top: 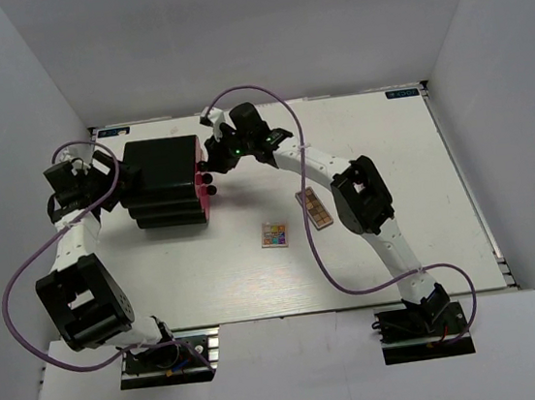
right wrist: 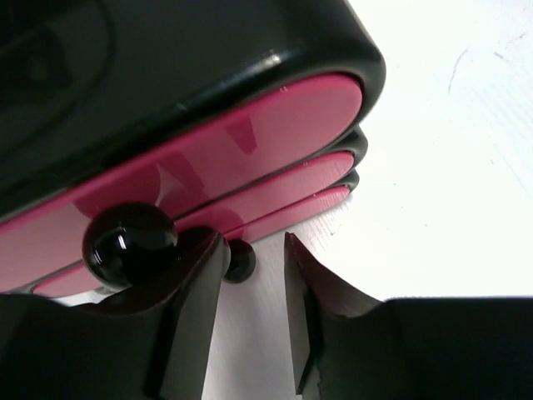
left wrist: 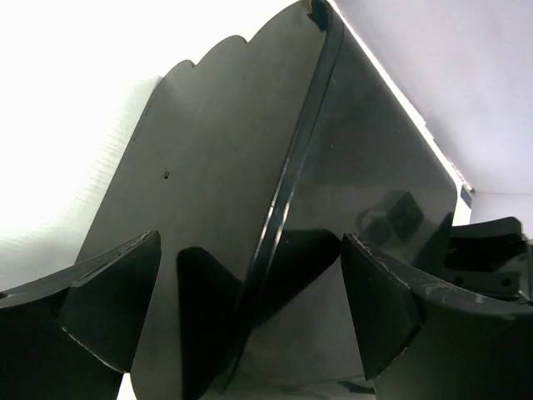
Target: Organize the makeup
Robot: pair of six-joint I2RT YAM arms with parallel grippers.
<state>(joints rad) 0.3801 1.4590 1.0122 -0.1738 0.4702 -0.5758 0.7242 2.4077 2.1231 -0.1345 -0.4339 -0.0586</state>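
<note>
Two pieces of makeup lie loose on the table: a multicoloured square palette (top: 274, 235) and a long brown eyeshadow palette (top: 315, 209) to its right. My right gripper (top: 213, 168) is at the pink drawer fronts of the black box (top: 162, 179). In the right wrist view that gripper (right wrist: 254, 308) is open with nothing between its fingers. One black drawer knob (right wrist: 129, 244) sits just left of its left finger, and a smaller knob (right wrist: 240, 260) is behind it. My left gripper (top: 119, 184) stands wide open against the box's back, and in the left wrist view (left wrist: 250, 308) it straddles a ridge there.
The pink drawers (right wrist: 208, 158) look shut, stacked three high. White walls close in the table (top: 400, 242) at the back and both sides. The right arm's cable (top: 325, 271) loops over the table near the palettes.
</note>
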